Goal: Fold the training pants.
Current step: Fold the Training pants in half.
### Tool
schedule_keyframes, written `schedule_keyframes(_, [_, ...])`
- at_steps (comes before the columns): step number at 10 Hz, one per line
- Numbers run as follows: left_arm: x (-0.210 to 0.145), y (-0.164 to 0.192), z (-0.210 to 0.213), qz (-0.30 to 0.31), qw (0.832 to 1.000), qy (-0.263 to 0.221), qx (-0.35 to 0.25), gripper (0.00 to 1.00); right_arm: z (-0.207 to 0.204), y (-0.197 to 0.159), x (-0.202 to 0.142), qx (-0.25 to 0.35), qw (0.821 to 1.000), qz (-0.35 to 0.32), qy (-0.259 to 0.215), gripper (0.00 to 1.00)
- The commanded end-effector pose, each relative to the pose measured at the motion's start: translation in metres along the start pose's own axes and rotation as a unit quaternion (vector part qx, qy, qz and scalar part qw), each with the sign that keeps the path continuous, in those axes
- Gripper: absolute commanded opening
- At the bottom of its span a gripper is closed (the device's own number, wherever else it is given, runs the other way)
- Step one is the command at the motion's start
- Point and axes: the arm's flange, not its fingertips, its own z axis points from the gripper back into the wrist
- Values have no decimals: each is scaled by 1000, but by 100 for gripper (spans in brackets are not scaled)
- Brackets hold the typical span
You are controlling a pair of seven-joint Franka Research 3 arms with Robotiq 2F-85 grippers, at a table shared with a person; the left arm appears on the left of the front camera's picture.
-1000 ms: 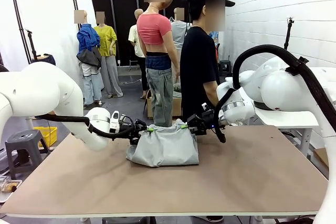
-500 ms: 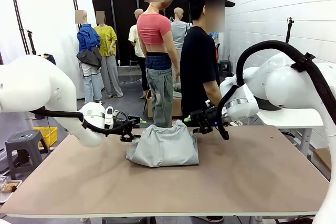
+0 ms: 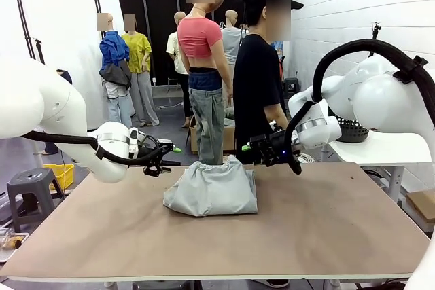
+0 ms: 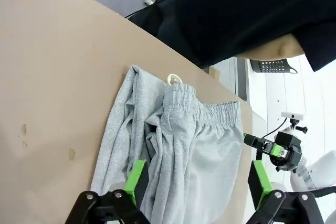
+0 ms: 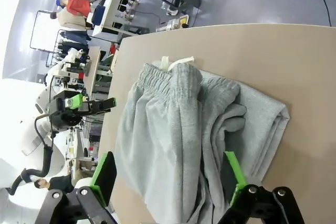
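I have just let go. A second ago both my grippers were pinching the far edge of the light grey soft jersey training pants (image 3: pixel 212 186) with their gathered elastic waistband and white drawstring; now my left gripper (image 3: pixel 171 155) hangs off to the left of the bundle and my right gripper (image 3: pixel 249 147) off to its right, both lifted clear of the cloth and both with jaws spread wide and nothing between them. My own wrist views agree: the green pads (image 4: pixel 136 181) of the left stand apart above the fabric, and the right's pads (image 5: pixel 103 176) likewise, with the pants (image 5: pixel 184 129) lying untouched below.

The pants rest as a compact folded stack on the brown board table (image 3: pixel 326 229), toward its far edge and near the middle of its width, just in front of the person in the black shirt (image 3: pixel 257 79) standing at that far side. The waistband (image 4: pixel 210 111) faces the far edge, with the drawstring loop (image 4: pixel 174 78) peeking out.

As I read it, the last fold is laid and released. The stack looks a little rumpled along one side, but it holds its shape, so the task seems essentially complete and I only need to draw back.
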Motion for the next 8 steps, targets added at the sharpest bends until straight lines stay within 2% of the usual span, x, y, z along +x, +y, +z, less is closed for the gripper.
schedule_keyframes(1, [1,9,-3,15,1000,3,-8,100,-5,-8,2,4,1000,-7,-2,100])
schedule_keyframes(8, [1,9,-3,15,1000,3,-8,100,-5,-8,2,4,1000,-7,-2,100])
